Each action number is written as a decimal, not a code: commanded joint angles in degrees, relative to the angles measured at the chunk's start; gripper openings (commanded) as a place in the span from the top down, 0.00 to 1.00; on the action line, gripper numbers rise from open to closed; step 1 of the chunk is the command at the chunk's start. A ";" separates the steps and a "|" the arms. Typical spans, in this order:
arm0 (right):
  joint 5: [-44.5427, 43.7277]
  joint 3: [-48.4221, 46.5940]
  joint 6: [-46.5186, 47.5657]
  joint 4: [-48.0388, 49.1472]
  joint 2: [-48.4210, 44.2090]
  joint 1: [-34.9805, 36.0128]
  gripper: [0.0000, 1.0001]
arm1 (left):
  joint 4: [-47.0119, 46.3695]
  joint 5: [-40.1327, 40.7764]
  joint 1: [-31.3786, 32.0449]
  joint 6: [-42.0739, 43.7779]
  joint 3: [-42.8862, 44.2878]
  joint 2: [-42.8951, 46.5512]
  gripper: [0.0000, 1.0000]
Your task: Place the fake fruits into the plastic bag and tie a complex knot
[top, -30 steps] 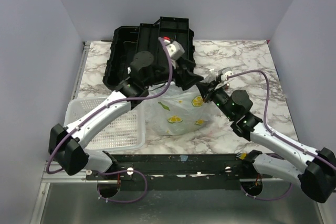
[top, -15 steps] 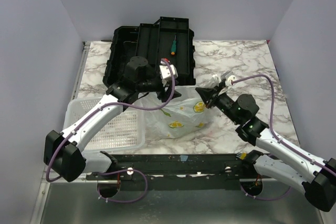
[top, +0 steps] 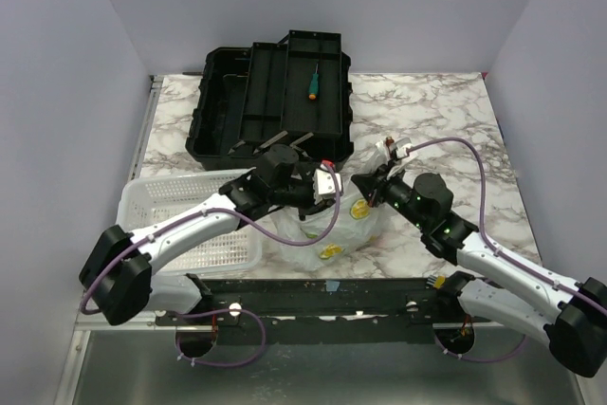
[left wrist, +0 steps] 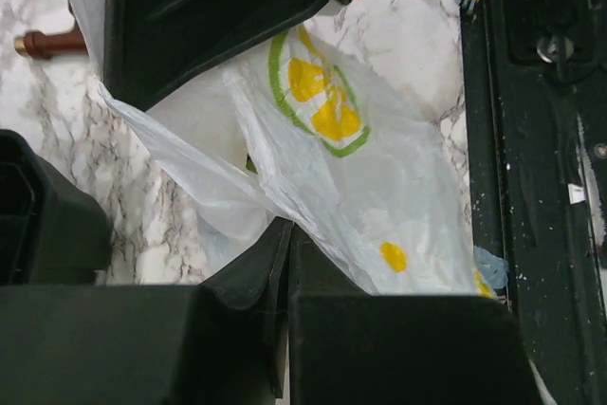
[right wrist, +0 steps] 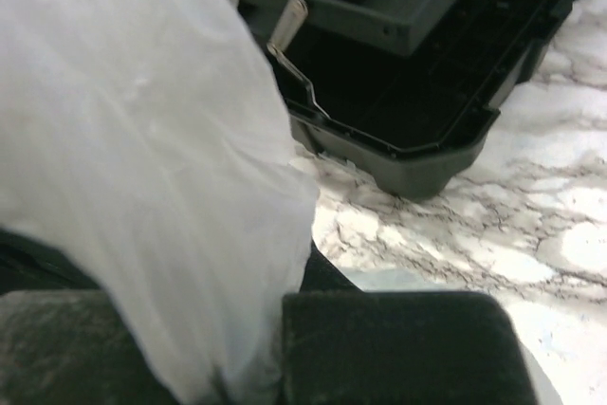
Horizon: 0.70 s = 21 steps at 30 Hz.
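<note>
Left claw (top: 325, 187) is pinched shut on film at the neck of the plastic bag (top: 343, 227). Right claw (top: 364, 181), just beside it, clamps white film too. The bag hangs below both, equally near each, by the middle of the counter's (top: 427, 111) near edge.

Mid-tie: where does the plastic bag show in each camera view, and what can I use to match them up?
Top external: plastic bag at the centre, slightly low.
Left wrist: plastic bag fills the middle, print showing.
Right wrist: plastic bag covers the left half.
Shared landmark: marble tabletop, in all three.
</note>
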<state>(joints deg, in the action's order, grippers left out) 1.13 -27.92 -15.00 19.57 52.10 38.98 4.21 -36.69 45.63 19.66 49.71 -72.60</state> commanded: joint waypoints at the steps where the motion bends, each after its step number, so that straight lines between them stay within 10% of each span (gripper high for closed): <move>1: -4.08 0.46 -0.81 -0.76 0.06 -0.74 0.99 | -1.39 2.39 0.98 -1.37 -1.33 -4.87 1.00; 5: 1.39 -1.26 0.54 -2.05 0.14 -0.75 0.99 | -1.90 -1.15 1.03 0.56 -2.49 -3.57 1.00; 11: 16.44 -4.40 11.19 -10.31 -1.12 -0.79 0.99 | 5.81 -8.09 -4.66 -6.17 6.61 6.10 0.48; 21: 24.92 -7.90 20.98 -19.45 1.07 -0.75 0.98 | 3.44 -11.61 -5.76 -15.00 18.23 4.25 0.33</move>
<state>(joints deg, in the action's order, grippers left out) 20.36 -32.82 1.30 5.76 51.48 38.26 9.26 -45.78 39.07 11.51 63.57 -63.48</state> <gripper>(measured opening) 0.012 0.658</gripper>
